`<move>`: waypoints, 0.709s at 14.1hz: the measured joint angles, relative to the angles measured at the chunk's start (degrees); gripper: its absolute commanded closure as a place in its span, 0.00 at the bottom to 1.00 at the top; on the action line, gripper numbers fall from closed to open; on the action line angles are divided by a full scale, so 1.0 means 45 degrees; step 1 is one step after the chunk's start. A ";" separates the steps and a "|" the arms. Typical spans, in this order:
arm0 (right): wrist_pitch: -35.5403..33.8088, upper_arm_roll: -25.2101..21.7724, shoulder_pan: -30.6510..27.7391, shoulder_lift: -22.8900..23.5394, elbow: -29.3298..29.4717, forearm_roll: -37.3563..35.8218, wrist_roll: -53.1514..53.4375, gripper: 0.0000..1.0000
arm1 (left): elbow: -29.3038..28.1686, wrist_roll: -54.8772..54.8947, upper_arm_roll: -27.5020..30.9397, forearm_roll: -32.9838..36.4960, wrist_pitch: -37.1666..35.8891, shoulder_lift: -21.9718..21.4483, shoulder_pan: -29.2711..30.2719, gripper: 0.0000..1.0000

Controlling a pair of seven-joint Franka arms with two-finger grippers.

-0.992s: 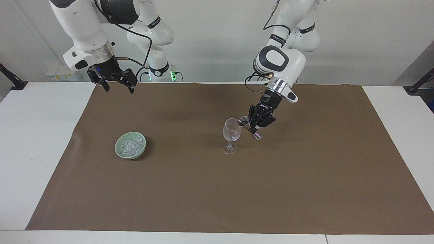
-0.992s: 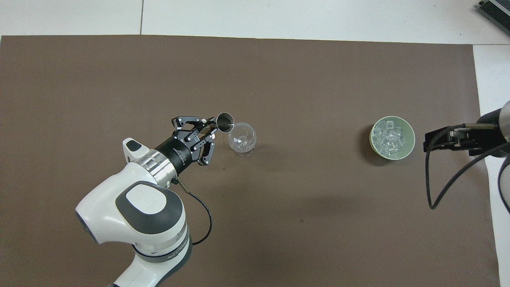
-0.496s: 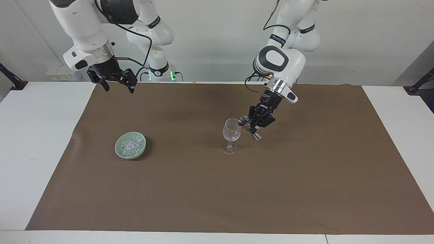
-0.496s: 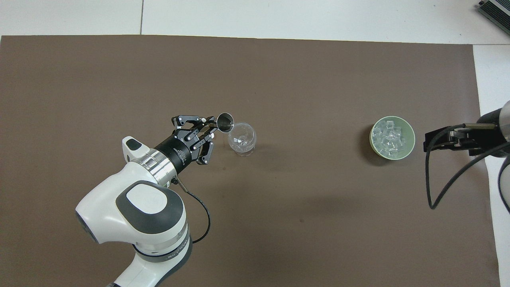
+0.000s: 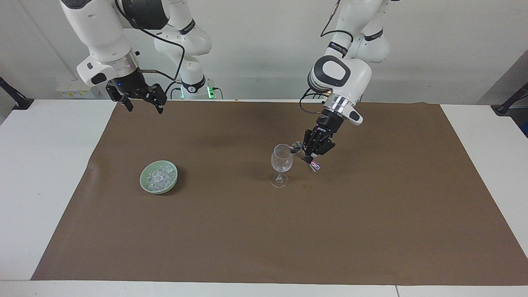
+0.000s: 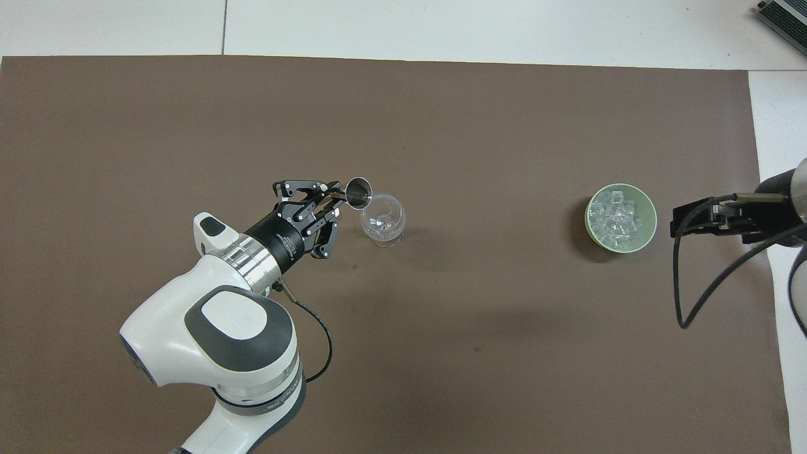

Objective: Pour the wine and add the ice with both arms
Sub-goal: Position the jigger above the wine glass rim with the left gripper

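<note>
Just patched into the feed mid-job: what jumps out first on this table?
The left gripper holds a small metal jigger tilted at the rim of the clear wine glass standing mid-mat, with no ice in the glass yet. Toward the right arm's end of the table sits a pale green bowl heaped with ice. The right gripper waits, raised near the mat's right edge.

Opposed high views, one shared table (image 5: pixel 49 173).
</note>
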 measured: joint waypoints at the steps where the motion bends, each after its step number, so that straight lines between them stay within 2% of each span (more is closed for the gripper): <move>1: 0.0000 0.0000 0.0000 0.0000 0.0000 0.0000 0.0000 0.00 | 0.0003 0.0154 -0.0010 0.0000 0.0068 0.0000 0.0000 1.00; 10: 0.0132 0.0015 0.0002 -0.0101 0.0039 0.0000 0.0000 0.00 | 0.0018 0.1182 -0.0351 0.0012 0.0414 0.0002 -0.0005 1.00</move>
